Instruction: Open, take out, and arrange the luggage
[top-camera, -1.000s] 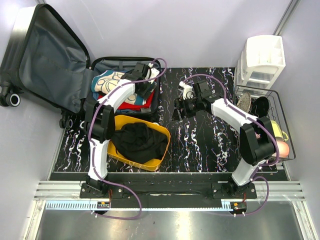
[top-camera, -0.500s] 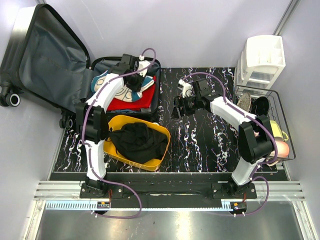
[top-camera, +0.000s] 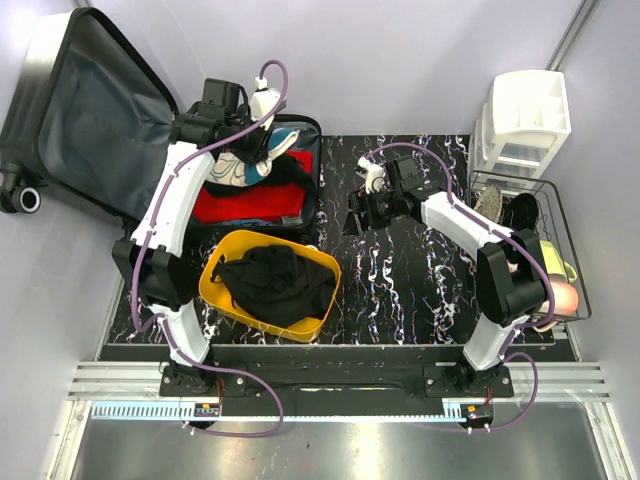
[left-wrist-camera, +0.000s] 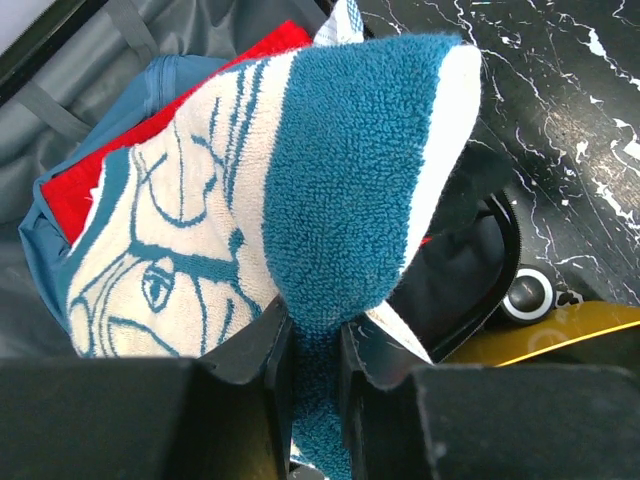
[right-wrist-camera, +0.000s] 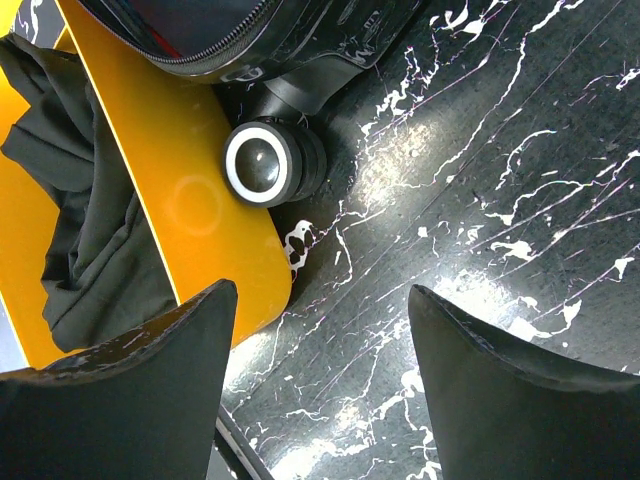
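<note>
Over the open luggage (top-camera: 90, 120) at the table's far-left corner, our left gripper (left-wrist-camera: 312, 352) pinches a teal-and-cream towel (left-wrist-camera: 350, 180); our right gripper (right-wrist-camera: 318, 300) hangs spread above the marbled tabletop (right-wrist-camera: 480, 200), near the yellow bin (right-wrist-camera: 170, 170).

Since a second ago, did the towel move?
Yes. The towel, pinched in the left jaws, has lifted.

Teal-and-cream line-drawn towel (left-wrist-camera: 350, 180), red cloth (top-camera: 245, 205), black garment (top-camera: 275, 280), yellow-orange bin (right-wrist-camera: 190, 200), white-veined black tabletop (top-camera: 400, 290), grey-lined black luggage (top-camera: 95, 115).
</note>
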